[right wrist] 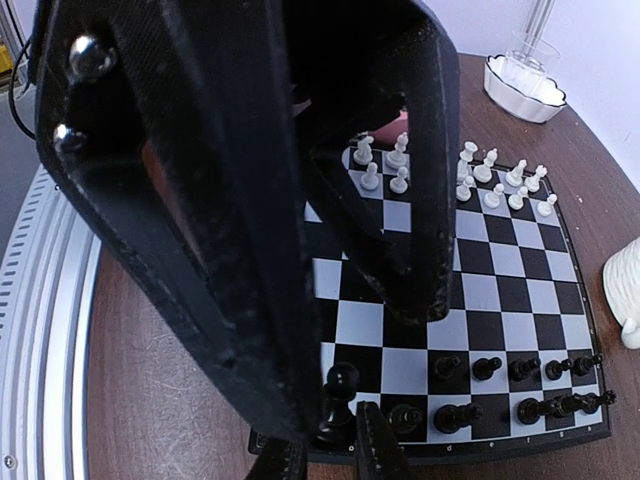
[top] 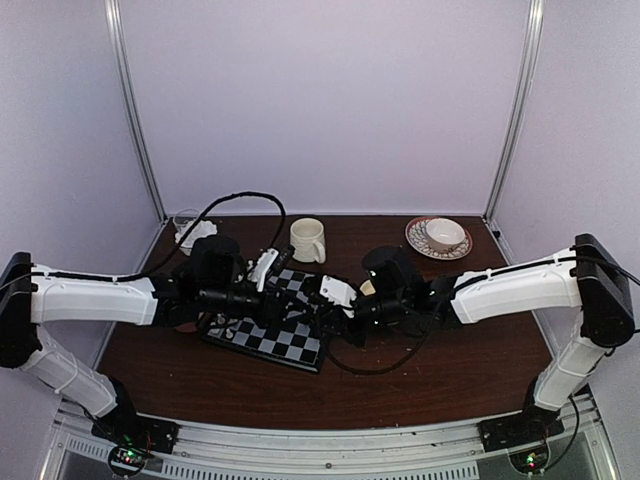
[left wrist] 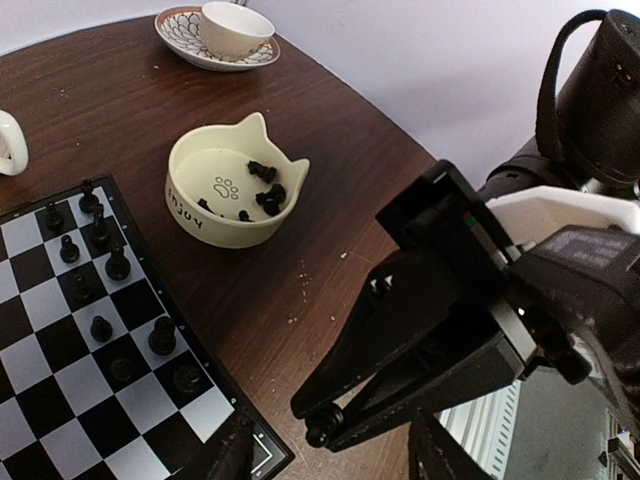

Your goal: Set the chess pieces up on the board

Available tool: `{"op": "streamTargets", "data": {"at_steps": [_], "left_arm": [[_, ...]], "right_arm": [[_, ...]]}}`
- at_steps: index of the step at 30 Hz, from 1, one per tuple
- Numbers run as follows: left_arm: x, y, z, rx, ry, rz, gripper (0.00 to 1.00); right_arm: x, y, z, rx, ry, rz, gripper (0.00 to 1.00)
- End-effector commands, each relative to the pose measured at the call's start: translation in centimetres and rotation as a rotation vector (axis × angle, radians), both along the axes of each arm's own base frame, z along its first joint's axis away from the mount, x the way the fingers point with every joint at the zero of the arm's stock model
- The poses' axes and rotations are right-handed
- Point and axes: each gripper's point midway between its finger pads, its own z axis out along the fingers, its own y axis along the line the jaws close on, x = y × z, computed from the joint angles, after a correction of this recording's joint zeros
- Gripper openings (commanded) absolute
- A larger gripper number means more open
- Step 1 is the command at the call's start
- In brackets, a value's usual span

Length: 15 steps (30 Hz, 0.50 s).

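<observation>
Both grippers hung at the near corner of the board (right wrist: 500, 290), its black rows only part-filled by my reckoning. My right gripper (right wrist: 330, 452) had its jaws pinched on a black piece (right wrist: 340, 385) just over the edge squares, and my left gripper (left wrist: 330, 455) stood half spread, holding nothing. Next I needed a hand-over of the piece to my left gripper, then a reach to the cat-eared bowl (left wrist: 200, 215) beyond for the spare black men (left wrist: 268, 190).
</observation>
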Motion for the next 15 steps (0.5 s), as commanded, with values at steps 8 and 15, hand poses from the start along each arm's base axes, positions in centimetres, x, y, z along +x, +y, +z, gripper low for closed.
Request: {"op": "streamTargets", "data": {"at_steps": [8, 15], "left_arm": [[-0.20, -1.48, 1.36, -0.031, -0.012, -0.044, 0.46], [-0.19, -1.77, 0.91, -0.014, -0.004, -0.048, 0.40]], "right_arm": [[0.95, 0.00, 1.51, 0.040, -0.049, -0.049, 0.10], [0.82, -0.18, 2.02, 0.052, -0.066, -0.044, 0.10]]}}
